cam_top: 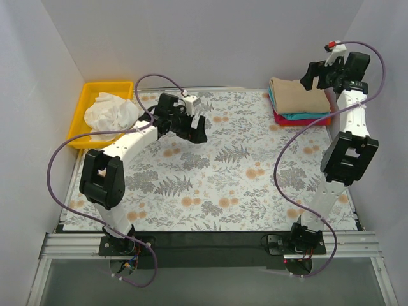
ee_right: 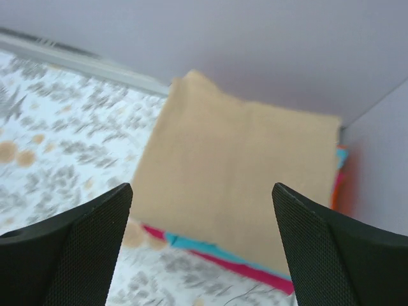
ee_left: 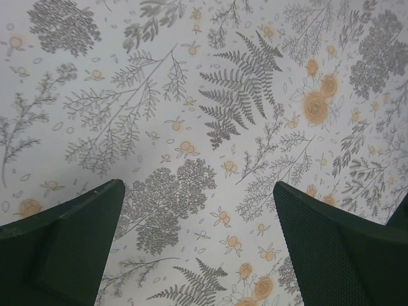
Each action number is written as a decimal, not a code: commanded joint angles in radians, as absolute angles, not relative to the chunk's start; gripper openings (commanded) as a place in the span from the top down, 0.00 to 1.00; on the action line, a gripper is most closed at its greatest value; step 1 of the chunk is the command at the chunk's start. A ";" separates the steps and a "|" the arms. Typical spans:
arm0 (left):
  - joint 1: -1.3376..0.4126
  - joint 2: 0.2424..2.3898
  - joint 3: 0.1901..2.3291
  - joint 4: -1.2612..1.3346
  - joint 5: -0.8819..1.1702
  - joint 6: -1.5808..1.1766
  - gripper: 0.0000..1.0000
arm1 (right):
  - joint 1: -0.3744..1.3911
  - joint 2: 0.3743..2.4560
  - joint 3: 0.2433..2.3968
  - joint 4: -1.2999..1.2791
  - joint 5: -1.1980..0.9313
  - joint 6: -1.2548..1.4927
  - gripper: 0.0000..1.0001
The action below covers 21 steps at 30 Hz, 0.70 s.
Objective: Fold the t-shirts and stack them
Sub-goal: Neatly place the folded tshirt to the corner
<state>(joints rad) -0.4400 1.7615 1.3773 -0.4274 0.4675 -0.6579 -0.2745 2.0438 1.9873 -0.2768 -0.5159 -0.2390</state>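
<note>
A folded tan-khaki t-shirt [cam_top: 297, 95] tops a stack at the back right, over a teal t-shirt [cam_top: 305, 116] and a red-pink t-shirt [cam_top: 306, 121]. The stack also shows in the right wrist view, tan [ee_right: 242, 172] above teal [ee_right: 191, 243] and red-pink [ee_right: 255, 271]. A crumpled white t-shirt [cam_top: 112, 111] lies in the yellow bin [cam_top: 83, 102]. My right gripper [cam_top: 312, 75] is open and empty, raised above the stack [ee_right: 201, 248]. My left gripper [cam_top: 196, 131] is open and empty above the patterned cloth [ee_left: 197, 248].
The white cloth printed with ferns and flowers [cam_top: 217, 166] covers the table. White walls close the back and both sides. The right arm's purple cable [cam_top: 287, 153] loops over the cloth's right part.
</note>
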 commanded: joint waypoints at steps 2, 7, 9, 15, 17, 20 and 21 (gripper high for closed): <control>-0.362 1.704 1.463 -0.471 0.566 -0.739 0.02 | -0.186 1.920 1.895 -0.566 -0.611 -0.244 0.21; -0.237 1.721 1.488 -0.570 0.624 -0.788 0.02 | -0.055 1.732 1.571 -0.606 -0.490 -0.348 0.21; -0.203 1.735 1.488 -0.632 0.644 -0.775 0.02 | -0.003 1.645 1.418 -0.607 -0.441 -0.370 0.20; -0.172 1.649 1.263 -0.629 0.552 -0.646 0.02 | 0.098 1.477 1.145 -0.610 -0.370 -0.390 0.17; -0.172 1.599 1.198 -0.602 0.508 -0.631 0.02 | 0.118 1.421 1.065 -0.609 -0.341 -0.388 0.17; -0.172 1.540 1.111 -0.568 0.456 -0.623 0.02 | 0.141 1.350 0.991 -0.609 -0.311 -0.362 0.16; -0.172 1.523 1.091 -0.555 0.440 -0.620 0.02 | 0.141 1.335 0.979 -0.607 -0.301 -0.344 0.16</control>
